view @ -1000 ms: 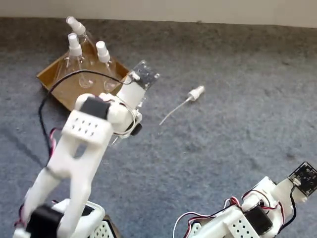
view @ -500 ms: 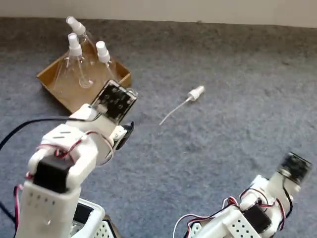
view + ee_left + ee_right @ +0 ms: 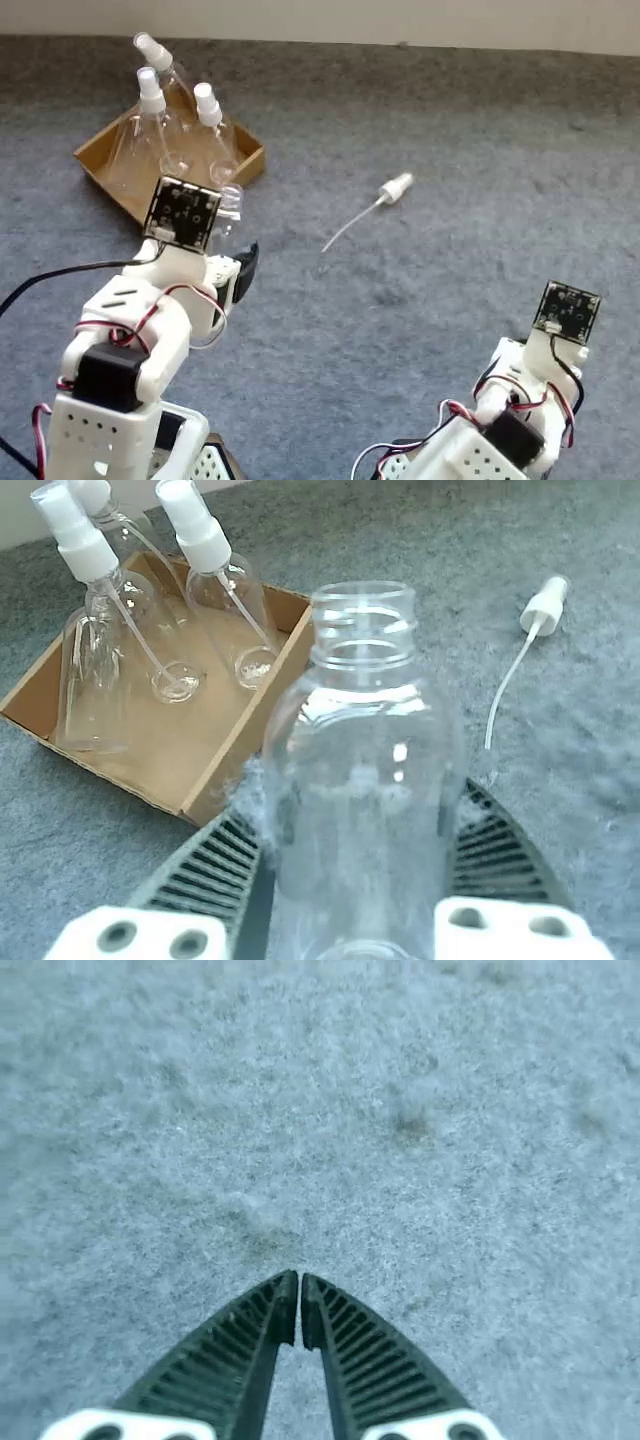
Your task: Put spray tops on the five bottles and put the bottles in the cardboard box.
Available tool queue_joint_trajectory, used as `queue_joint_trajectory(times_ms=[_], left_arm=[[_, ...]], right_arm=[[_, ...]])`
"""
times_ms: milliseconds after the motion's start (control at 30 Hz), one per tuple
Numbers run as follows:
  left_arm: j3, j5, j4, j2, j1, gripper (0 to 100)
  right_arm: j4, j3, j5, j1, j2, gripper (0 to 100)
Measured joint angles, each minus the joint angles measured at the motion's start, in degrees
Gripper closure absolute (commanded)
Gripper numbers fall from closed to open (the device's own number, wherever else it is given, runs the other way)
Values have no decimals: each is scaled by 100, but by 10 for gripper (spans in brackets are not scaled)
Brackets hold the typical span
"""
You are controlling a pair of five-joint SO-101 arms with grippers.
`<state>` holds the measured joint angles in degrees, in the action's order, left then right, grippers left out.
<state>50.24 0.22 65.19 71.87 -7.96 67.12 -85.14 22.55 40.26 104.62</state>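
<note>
**Open bottle up, spray top waiting**

The left gripper (image 3: 355,815) is clamping its fingers on an uncapped clear bottle (image 3: 365,740) and holding it with the neck free, just off the cardboard box (image 3: 170,755). I'd say that's so a top can go straight into the mouth. The loose spray top (image 3: 395,188) is lying on its side near the middle of the grey carpet (image 3: 450,300), its dip tube trailing toward the near edge, well apart from the bottle.

Over by the near right edge, the right gripper (image 3: 299,1290) is hanging above bare carpet, fingers together on nothing.

The box is sitting toward the far left corner and is carrying three capped bottles (image 3: 110,650), leaning together.
</note>
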Motion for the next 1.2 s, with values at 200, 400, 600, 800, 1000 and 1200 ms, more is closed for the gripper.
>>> queue_joint_trajectory(times_ms=[200, 400, 600, 800, 1000, 1200], left_arm=[[396, 378, -369, 651, 9, 962], [862, 360, -835, 1002, 387, 962], [1187, 360, -1319, 1020, 589, 962], [1486, 967, -1679, 1020, 589, 962], [1785, 1345, -1758, 1029, 580, 962], [2101, 1415, -1767, 1020, 580, 962]], right_arm=[[1178, 1327, 0, -730, 70, 943], [1415, 1688, 0, -1011, -299, 813], [1415, 2198, -35, -1442, -1864, 879], [1371, 3297, -703, -2286, -3552, 991], [1345, 4404, -1310, -2875, -4976, 993], [1336, 5468, -2101, -3323, -6585, 876]])
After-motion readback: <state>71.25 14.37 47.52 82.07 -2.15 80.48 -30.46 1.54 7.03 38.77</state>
